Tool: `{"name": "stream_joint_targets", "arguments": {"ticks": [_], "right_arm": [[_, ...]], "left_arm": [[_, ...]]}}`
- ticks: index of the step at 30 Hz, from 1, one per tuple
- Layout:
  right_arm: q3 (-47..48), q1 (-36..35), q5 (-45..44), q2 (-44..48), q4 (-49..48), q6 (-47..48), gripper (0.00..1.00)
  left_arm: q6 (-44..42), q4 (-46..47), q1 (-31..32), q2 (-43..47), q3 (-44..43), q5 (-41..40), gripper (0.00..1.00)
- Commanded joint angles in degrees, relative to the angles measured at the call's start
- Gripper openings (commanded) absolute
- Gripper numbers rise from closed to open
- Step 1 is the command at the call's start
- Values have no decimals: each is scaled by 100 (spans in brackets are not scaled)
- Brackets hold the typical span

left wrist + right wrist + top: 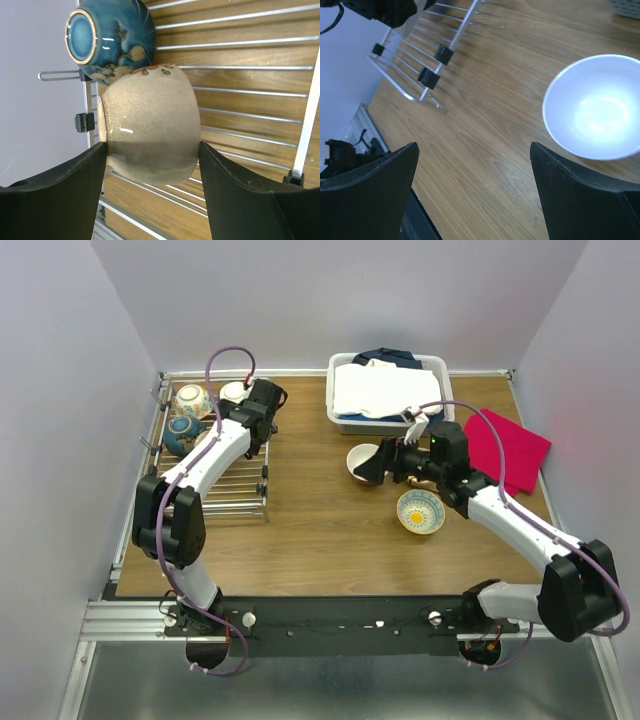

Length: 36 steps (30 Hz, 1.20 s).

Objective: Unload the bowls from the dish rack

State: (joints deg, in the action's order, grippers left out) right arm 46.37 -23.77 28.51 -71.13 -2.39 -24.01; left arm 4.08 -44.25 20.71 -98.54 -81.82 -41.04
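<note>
1. Between the fingers of the left pincer (152, 147) lies a cream bowl (150, 125), on its side on the dish rack (240, 65). Both fingers touch it, so the partly open pincer grips it.
2. Just past the fingertips, a blue bowl (107, 35) leans on the cream one.
3. The right pincer (474, 147) is wide open and holds nothing. A white bowl (595, 107) sits on the table (485, 115) just beside its right finger.
4. Done: three bowls are out, the white one, a patterned bowl (420, 511) and a tan one.
5. Left: four bowls at the rack, counting a flowery bowl (192, 400) and a pale bowl (236, 392). One rack.
</note>
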Motion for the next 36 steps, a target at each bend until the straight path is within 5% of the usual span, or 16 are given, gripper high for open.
{"name": "stream_joint_targets", "arguments": {"ticks": [1,13,25,28,36], "right_arm": [[-14,-233,611,-497,-1148,-577,100],[671,-769,1060,-2438,-3381,-1948,99],[1848,-1499,1367,-4066,-5254,-1994,98],[1885,-1525,1315,-4181,-5254,-2003,98],[1463,-1525,928,-3426,-3401,-703,98]], "left_arm": [[409,-365,-128,529,-518,192,30],[1279,-550,-348,1258,-774,1396,24],[2159,-312,-348,1689,-555,1969,23],[2194,-339,-497,1715,-257,1730,33],[2273,180,-1517,2102,615,2530,61]]}}
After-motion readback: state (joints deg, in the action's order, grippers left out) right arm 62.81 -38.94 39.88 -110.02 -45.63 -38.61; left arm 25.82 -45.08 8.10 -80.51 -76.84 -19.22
